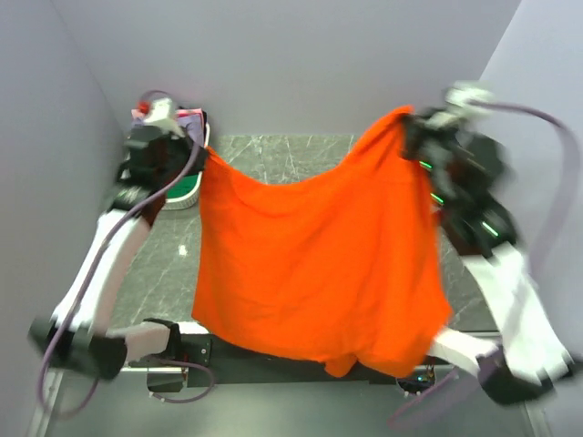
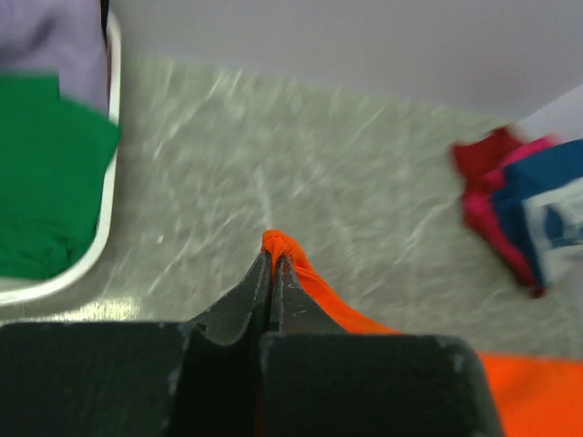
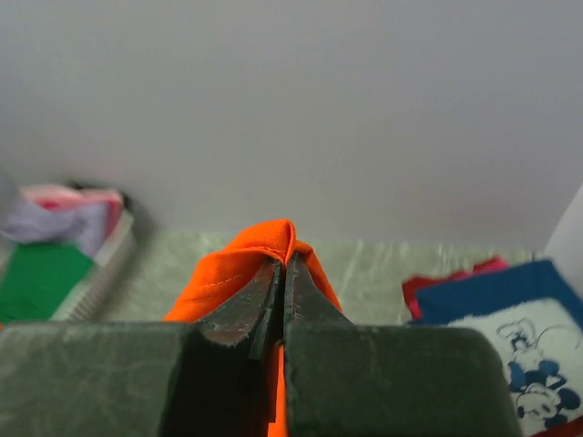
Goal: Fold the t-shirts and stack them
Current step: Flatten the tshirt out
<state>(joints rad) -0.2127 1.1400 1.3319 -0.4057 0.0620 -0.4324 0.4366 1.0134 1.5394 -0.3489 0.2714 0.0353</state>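
The left gripper (image 2: 273, 259) is pinched fully together on a bunched corner of the orange t-shirt (image 1: 310, 264). The right gripper (image 3: 284, 264) is clamped the same way on the opposite corner. Raised and held wide apart, they let the cloth hang between them as a sagging sheet over the table (image 2: 273, 155), probably to spread it for folding. Left of the left gripper sits the white basket (image 2: 107, 209) holding a green tee (image 2: 46, 173). Below and right of the right gripper lies a navy printed tee (image 3: 510, 337).
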